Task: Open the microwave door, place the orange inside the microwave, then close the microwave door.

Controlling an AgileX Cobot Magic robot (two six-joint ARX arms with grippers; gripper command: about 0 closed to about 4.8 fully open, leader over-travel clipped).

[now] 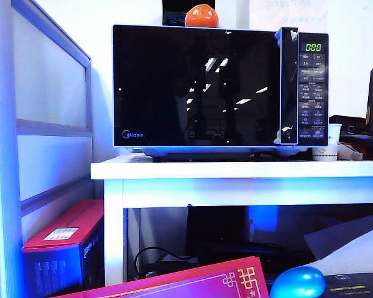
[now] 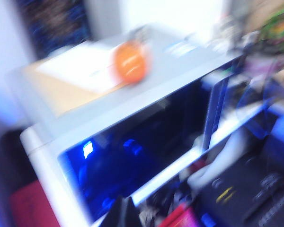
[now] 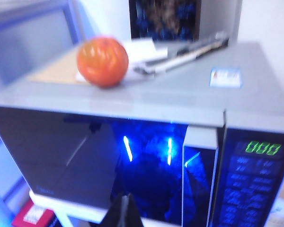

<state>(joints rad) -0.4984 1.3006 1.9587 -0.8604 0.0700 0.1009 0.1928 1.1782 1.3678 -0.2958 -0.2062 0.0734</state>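
The microwave door [image 1: 196, 87] is closed, a glossy black panel with the Midea logo at its lower left. On the microwave's top rests the orange [image 1: 201, 15]. No arm shows in the exterior view. In the blurred left wrist view my left gripper [image 2: 122, 213] hangs in front of the door [image 2: 142, 151], its fingers together and empty, with the orange [image 2: 131, 62] well beyond it. My right gripper [image 3: 125, 211] is shut and empty too, well back from the door [image 3: 85, 156], facing the orange [image 3: 102, 61].
The microwave stands on a white table [image 1: 236, 169]; its control panel [image 1: 313, 93] shows 0:00. A white cup [image 1: 327, 151] sits at the right. Papers [image 3: 180, 52] lie on the microwave's top. Below are a red box [image 1: 62, 245], a blue ball [image 1: 297, 282] and a red folder [image 1: 193, 284].
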